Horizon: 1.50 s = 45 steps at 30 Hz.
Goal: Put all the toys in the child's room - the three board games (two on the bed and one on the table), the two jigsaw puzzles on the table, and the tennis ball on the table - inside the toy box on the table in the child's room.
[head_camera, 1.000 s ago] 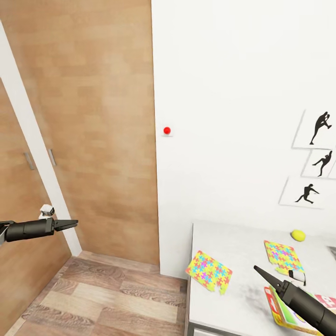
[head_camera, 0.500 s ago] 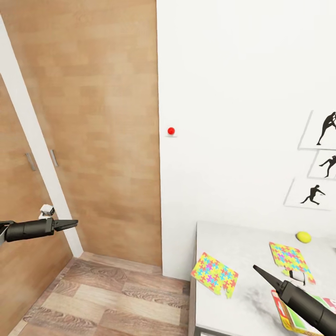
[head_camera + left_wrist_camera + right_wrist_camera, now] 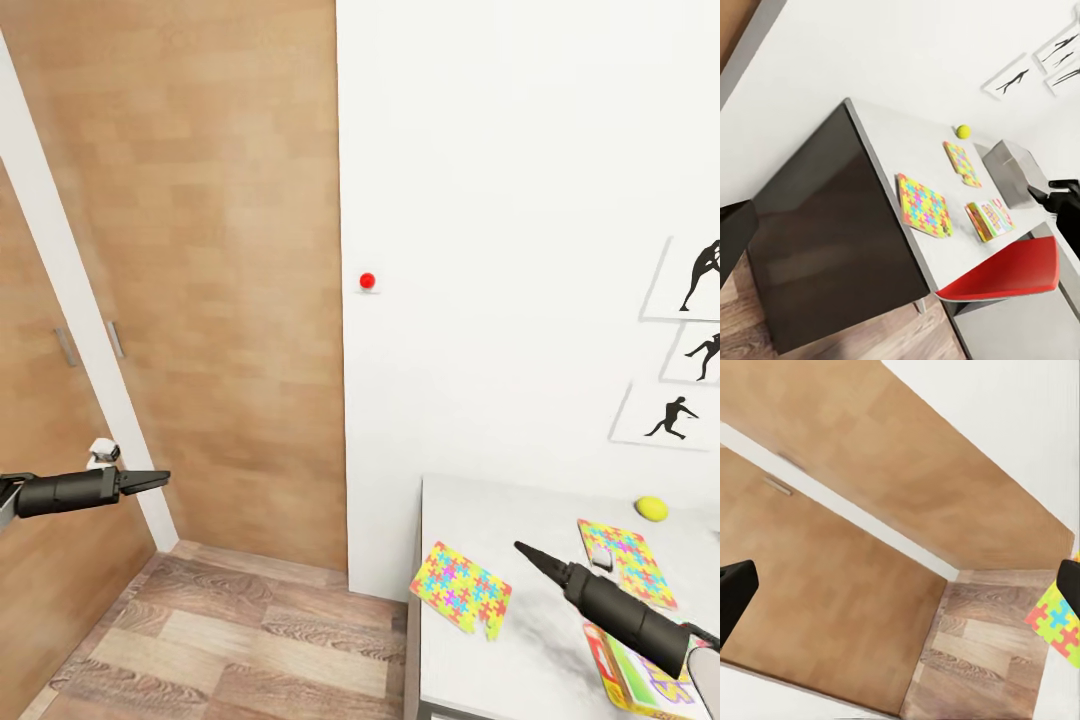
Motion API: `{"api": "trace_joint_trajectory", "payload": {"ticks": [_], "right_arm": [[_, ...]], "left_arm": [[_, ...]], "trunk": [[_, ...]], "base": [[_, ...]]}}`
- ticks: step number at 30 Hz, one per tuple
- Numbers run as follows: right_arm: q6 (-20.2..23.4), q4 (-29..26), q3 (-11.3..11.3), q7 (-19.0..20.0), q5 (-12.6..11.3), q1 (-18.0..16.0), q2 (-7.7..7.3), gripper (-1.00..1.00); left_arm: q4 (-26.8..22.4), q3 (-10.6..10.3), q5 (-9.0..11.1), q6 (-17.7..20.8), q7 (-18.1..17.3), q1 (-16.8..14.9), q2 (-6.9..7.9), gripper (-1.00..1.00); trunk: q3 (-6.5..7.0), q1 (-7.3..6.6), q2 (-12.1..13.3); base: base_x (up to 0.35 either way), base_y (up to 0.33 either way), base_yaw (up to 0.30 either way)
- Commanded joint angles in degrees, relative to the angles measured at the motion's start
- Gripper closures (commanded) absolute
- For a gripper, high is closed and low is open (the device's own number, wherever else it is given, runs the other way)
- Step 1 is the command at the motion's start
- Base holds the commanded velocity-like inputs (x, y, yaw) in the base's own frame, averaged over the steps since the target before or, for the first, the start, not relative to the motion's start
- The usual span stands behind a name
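On the pale grey table (image 3: 520, 640) lie two jigsaw puzzles (image 3: 460, 588) (image 3: 625, 560), the tennis ball (image 3: 651, 508) near the wall, and a yellow-orange board game (image 3: 635, 678) at the front right. My right gripper (image 3: 522, 549) hovers above the table between the two puzzles, holding nothing; its fingers (image 3: 733, 596) stand wide apart. Far to the left, over the floor by the door, my left gripper (image 3: 160, 477) is open and empty. In the left wrist view I see the puzzles (image 3: 924, 206) (image 3: 961, 163), ball (image 3: 963, 131), board game (image 3: 990, 220) and grey toy box (image 3: 1014, 171). The bed is out of view.
A wood-panel door (image 3: 200, 250) and wood-plank floor (image 3: 250, 640) fill the left side. A red wall button (image 3: 367, 281) and black silhouette pictures (image 3: 690, 340) hang on the white wall. A red chair (image 3: 1009, 271) stands at the table's front edge.
The view first shifted slightly, then held still. My right arm has reached forward and up over the table, its tip now between the puzzles. The left arm has barely moved.
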Motion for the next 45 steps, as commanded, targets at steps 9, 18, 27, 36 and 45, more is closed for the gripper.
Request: {"api": "trace_joint_trajectory", "payload": {"ticks": [9,18,27,36,45], "right_arm": [[12.4,1.5,0.7,-16.1,-0.1,-14.7,0.35,-1.0],[14.5,12.3,3.2,-31.0,0.0,-26.1,1.26,-1.0],[14.2,29.9,10.9,-50.1,0.2,-38.2,3.59,-1.0],[12.6,44.2,12.3,-58.6,0.3,-44.8,5.93,-1.0],[11.3,46.9,12.6,-59.6,0.5,-45.6,6.19,-1.0]], "left_arm": [[0.0,-0.4,0.4,0.7,-0.2,0.0,-0.26,-1.0],[0.1,-0.3,0.4,0.8,-0.2,0.0,-0.35,-1.0],[0.1,-0.3,0.3,0.8,-0.2,0.0,-0.39,-1.0],[0.1,-0.2,0.2,0.8,-0.2,0.0,-0.39,-1.0],[0.1,-0.2,0.2,0.8,-0.2,0.0,-0.45,-1.0]], "trunk": [[-0.09,0.03,-0.1],[-0.09,0.03,-0.1],[-0.09,0.03,-0.1],[-0.09,0.03,-0.1],[-0.09,0.03,-0.1]], "base": [[0.0,0.0,0.0],[0.0,0.0,0.0],[0.0,0.0,0.0],[0.0,0.0,0.0],[0.0,0.0,0.0]]}}
